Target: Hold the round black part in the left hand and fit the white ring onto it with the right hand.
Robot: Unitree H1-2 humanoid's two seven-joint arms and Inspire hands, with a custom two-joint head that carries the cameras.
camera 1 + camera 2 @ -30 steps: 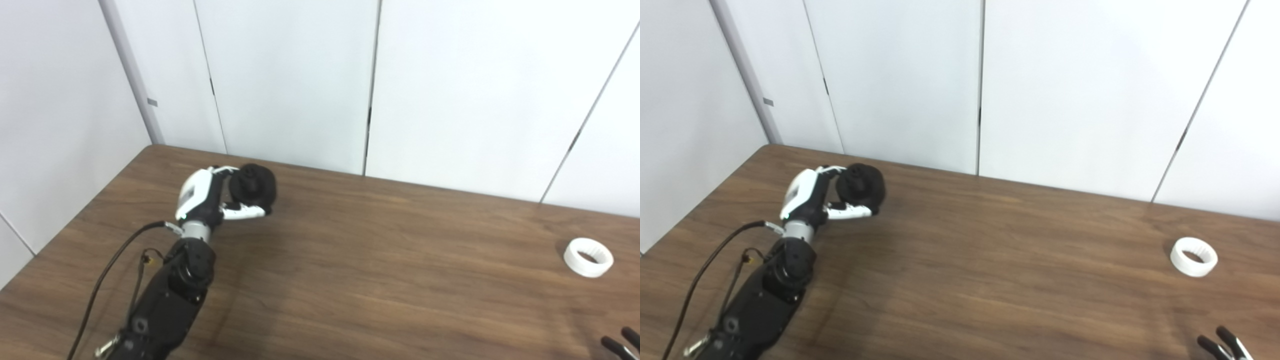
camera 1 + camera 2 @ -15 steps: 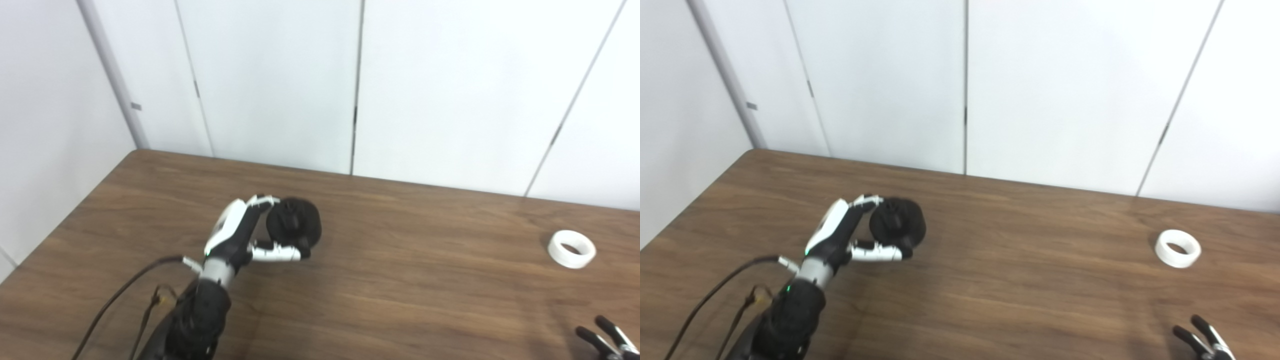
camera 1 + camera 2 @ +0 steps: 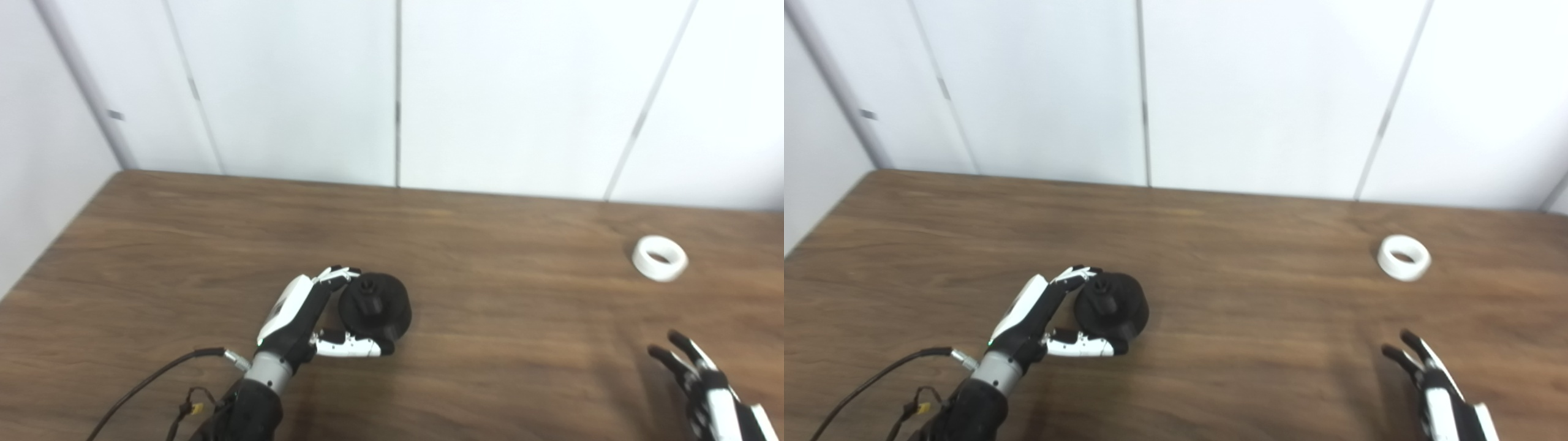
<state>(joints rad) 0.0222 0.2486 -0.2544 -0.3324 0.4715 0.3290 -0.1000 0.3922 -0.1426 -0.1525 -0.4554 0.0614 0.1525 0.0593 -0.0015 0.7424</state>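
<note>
White ring (image 3: pixel 659 258) lies well beyond the empty, spread right robot hand (image 3: pixel 704 386); left robot hand (image 3: pixel 306 318) clasps round black part (image 3: pixel 375 304).

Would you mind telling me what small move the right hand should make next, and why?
Probably reach the right hand forward to the white plastic ring: the hand is open and empty, the ring lies alone on the wooden table, and the left hand holds the round black part.

Left hand (image 3: pixel 306 318) white-shelled with black-tipped fingers (image 3: pixel 352 349); silver wrist; black forearm trailing a black cable (image 3: pixel 147 386).
</note>
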